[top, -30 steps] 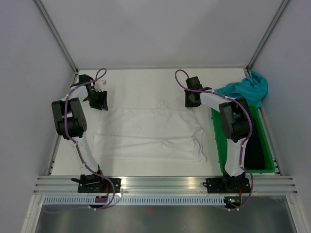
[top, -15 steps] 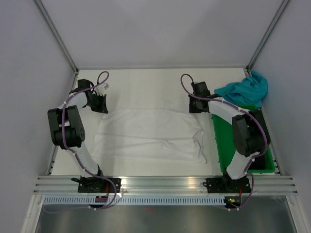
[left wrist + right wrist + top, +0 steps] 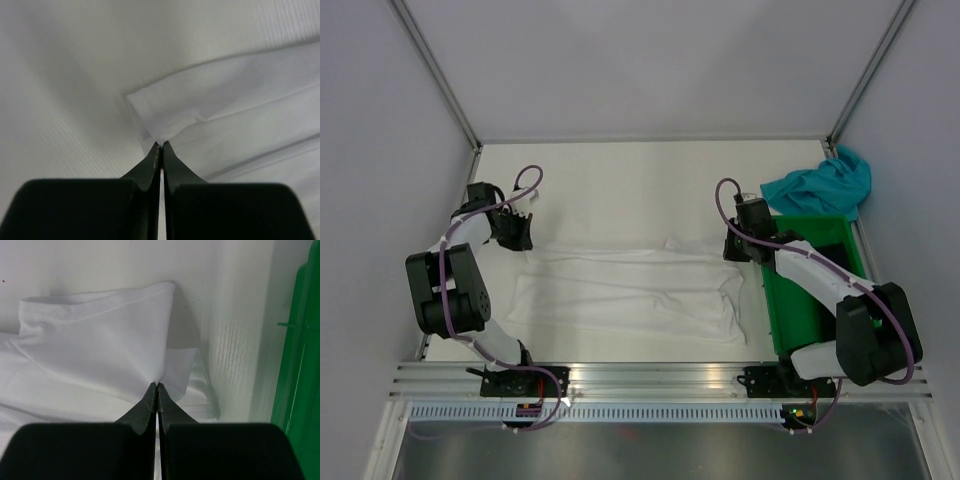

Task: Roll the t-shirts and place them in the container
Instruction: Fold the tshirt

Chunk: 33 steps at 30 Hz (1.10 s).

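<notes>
- At the far corners of the white t-shirt (image 3: 630, 290), left hand (image 3: 520, 236) and right hand (image 3: 736, 248) each clamp cloth.
- Rolling looks barely begun; teal t-shirt (image 3: 820, 185) waits untouched.

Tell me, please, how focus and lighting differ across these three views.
Top external: evenly lit, sharp; plain white cloth t-shirt barely contrasts with white table. Left wrist: black jaws soft-edged, soft fold shadows. Right wrist: jaws soft-edged, hem stitching crisp.
</notes>
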Available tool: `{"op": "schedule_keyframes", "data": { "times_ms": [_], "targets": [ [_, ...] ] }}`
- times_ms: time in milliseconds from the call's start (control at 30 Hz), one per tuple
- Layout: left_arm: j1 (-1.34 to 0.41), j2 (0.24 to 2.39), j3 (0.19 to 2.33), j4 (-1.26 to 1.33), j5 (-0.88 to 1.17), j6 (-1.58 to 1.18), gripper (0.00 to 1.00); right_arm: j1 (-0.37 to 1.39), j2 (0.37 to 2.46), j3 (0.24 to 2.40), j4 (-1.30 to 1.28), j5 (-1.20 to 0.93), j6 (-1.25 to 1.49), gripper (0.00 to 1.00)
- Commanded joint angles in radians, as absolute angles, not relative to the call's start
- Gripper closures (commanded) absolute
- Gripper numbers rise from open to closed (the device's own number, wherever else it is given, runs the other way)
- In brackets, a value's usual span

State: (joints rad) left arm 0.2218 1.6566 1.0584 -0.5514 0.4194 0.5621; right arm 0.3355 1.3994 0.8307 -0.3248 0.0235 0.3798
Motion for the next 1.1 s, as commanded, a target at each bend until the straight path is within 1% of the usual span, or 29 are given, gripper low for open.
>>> {"op": "schedule_keyframes", "data": {
  "times_ms": [0, 200, 367, 600, 667, 700, 733, 800, 833, 900, 933, 1067],
  "targets": [
    [0.255, 1.586, 1.032, -0.534, 0.408, 0.637, 0.98, 0.345, 1.323, 0.776, -0.318, 0.031, 0.422, 1.00],
    [0.293, 1.531, 0.993, -0.532, 0.410, 0.666, 0.98, 0.377, 1.249, 0.687, -0.307, 0.066, 0.463, 1.00],
    [0.304, 1.516, 0.968, -0.532, 0.417, 0.680, 0.98, 0.399, 1.249, 0.631, -0.288, 0.094, 0.486, 1.00],
    [0.304, 1.511, 0.911, -0.532, 0.410, 0.741, 0.98, 0.411, 1.246, 0.614, -0.299, 0.100, 0.488, 1.00],
    [0.305, 1.514, 0.900, -0.534, 0.407, 0.752, 0.96, 0.414, 1.256, 0.600, -0.293, 0.098, 0.489, 1.00],
    [0.304, 1.517, 0.894, -0.535, 0.403, 0.759, 0.94, 0.416, 1.261, 0.597, -0.288, 0.097, 0.492, 1.00],
    [0.305, 1.519, 0.894, -0.549, 0.406, 0.767, 0.85, 0.416, 1.267, 0.595, -0.284, 0.094, 0.495, 1.00],
    [0.314, 1.506, 0.900, -0.583, 0.429, 0.805, 0.74, 0.420, 1.275, 0.591, -0.270, 0.094, 0.505, 1.00],
    [0.327, 1.499, 0.907, -0.636, 0.475, 0.825, 0.66, 0.423, 1.278, 0.591, -0.265, 0.092, 0.508, 1.00],
    [0.334, 1.470, 0.928, -0.685, 0.520, 0.882, 0.59, 0.426, 1.278, 0.594, -0.261, 0.092, 0.508, 1.00],
    [0.337, 1.457, 0.933, -0.722, 0.552, 0.899, 0.58, 0.428, 1.282, 0.595, -0.261, 0.092, 0.506, 1.00],
    [0.328, 1.436, 0.960, -0.729, 0.589, 0.933, 0.53, 0.430, 1.293, 0.594, -0.252, 0.092, 0.500, 1.00]
  ]
}}
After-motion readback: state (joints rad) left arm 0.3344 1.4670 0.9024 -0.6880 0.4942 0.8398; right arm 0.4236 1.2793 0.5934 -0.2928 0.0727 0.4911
